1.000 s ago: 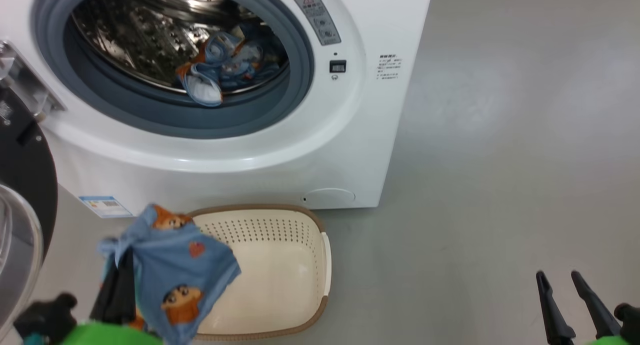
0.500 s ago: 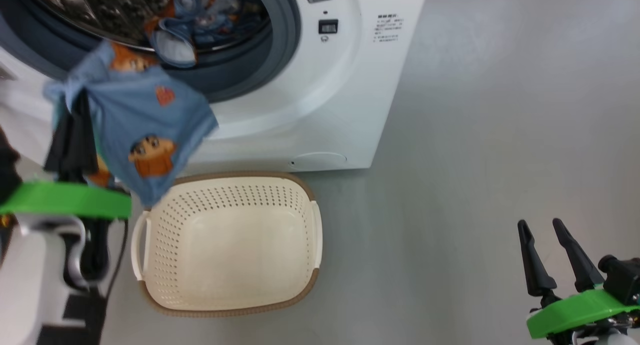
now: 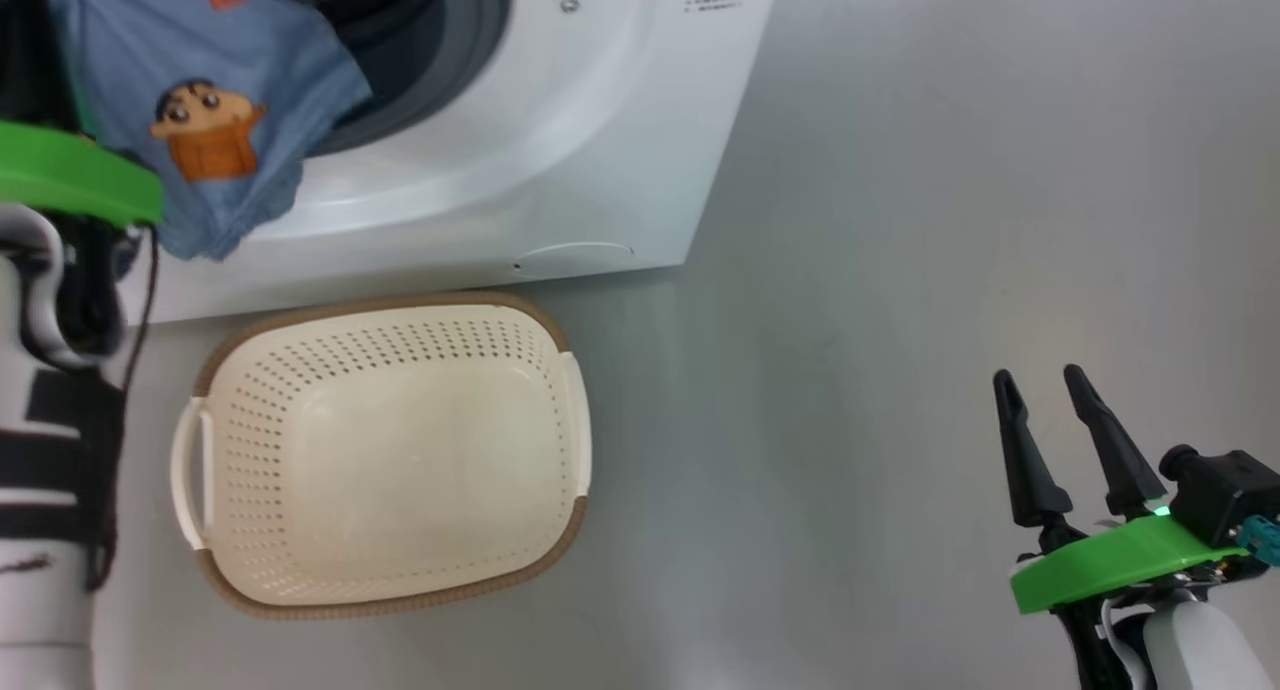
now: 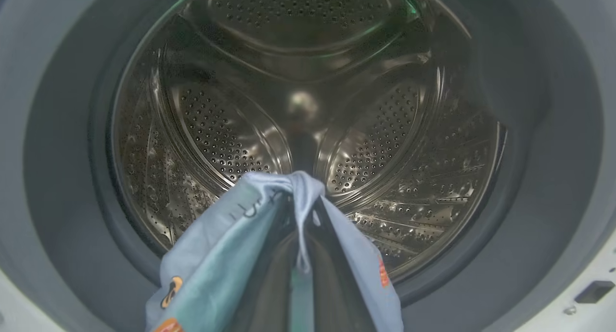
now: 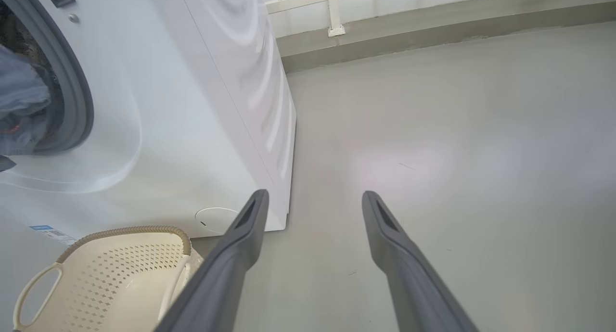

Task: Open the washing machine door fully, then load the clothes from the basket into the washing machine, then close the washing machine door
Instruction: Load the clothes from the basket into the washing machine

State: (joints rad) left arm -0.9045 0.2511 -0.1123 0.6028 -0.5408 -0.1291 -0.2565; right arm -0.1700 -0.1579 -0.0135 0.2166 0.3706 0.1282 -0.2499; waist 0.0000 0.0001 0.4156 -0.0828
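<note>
the left fingers (image 4: 332,274) are clamped shut on a light blue garment (image 3: 210,120) from the clothes, pinching a bunched fold at their tips while the rest hangs down on both sides of them. in the left wrist view they point straight into the washing machine (image 3: 560,150), with the steel drum (image 4: 308,106) dead ahead and the grey gasket (image 4: 62,178) ringing it. the target lies along the fingers' own axis, so a forward push and then a release look like all that is needed. in the head view the garment's tail hangs over the white front below the opening, where it could snag on the lip. the basket (image 3: 400,360) sits empty on the floor (image 3: 900,270) just before the machine. the right fingers (image 3: 1020,460) stand spread, gripping nothing, well apart to the right, so the left arm is nearer.
</note>
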